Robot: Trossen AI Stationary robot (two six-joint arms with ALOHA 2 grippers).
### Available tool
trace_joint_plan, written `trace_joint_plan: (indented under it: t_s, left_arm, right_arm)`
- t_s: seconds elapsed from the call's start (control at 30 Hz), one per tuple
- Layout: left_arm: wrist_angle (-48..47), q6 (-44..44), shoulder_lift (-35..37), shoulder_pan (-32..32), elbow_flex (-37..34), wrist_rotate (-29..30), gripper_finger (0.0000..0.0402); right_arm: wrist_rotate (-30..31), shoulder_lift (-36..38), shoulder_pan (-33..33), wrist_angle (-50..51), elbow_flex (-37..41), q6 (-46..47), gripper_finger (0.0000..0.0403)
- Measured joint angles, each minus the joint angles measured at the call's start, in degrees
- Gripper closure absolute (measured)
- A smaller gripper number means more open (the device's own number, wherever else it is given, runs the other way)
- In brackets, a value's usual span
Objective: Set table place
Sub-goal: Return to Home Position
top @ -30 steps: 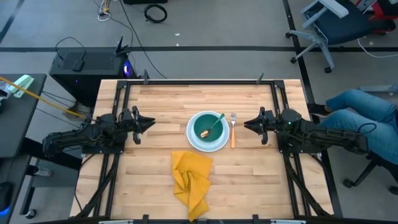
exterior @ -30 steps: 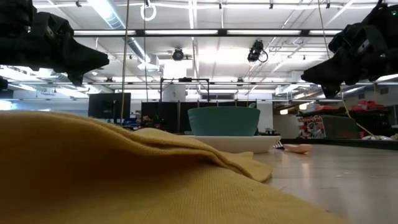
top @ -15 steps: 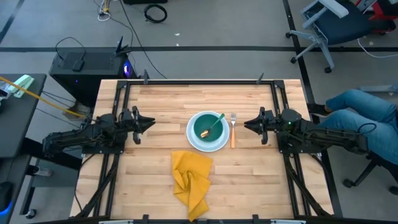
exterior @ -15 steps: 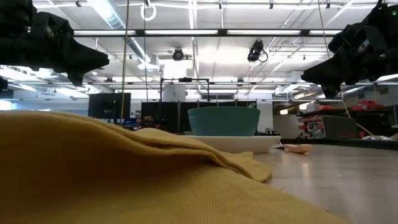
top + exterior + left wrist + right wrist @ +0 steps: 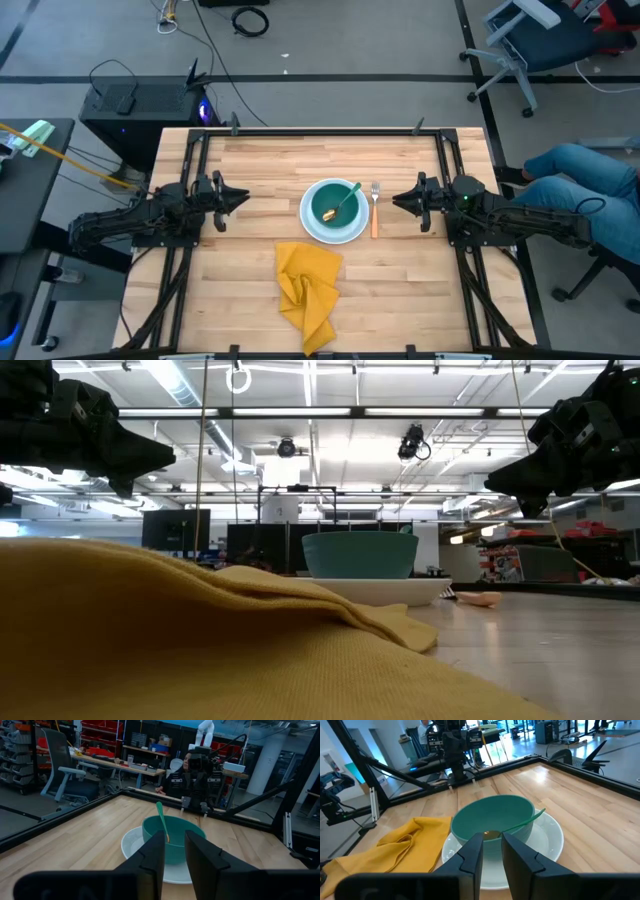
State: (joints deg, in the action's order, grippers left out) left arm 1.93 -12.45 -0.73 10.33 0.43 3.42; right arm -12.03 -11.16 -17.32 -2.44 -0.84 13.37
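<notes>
You have one worktop (image 5: 250, 170), one white plate (image 5: 312, 231), one green bowl (image 5: 322, 195), one spoon (image 5: 345, 200), one fork (image 5: 374, 210), one yellow cloth (image 5: 308, 285), two claws, left claw (image 5: 240, 197), right claw (image 5: 398, 201), one person (image 5: 580, 170) seated beside your worktop.

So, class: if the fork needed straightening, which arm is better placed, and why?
Probably the right. The fork lies just before the right pincer, while the left pincer would have to reach across the plate and bowl.
</notes>
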Motion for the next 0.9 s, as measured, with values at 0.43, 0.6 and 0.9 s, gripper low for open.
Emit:
trace_joint_plan:
  t_s: [0.43, 0.6, 0.9]
  left_arm:
    - [0.0, 0.0, 0.0, 0.0, 0.0, 0.0, 0.0323]
    - [0.0, 0.0, 0.0, 0.0, 0.0, 0.0, 0.0320]
    - [0.0, 0.0, 0.0, 0.0, 0.0, 0.0, 0.0313]
  right_arm:
    - [0.0, 0.0, 0.0, 0.0, 0.0, 0.0, 0.0325]
    - [0.0, 0.0, 0.0, 0.0, 0.0, 0.0, 0.0325]
    - [0.0, 0.0, 0.0, 0.0, 0.0, 0.0, 0.0325]
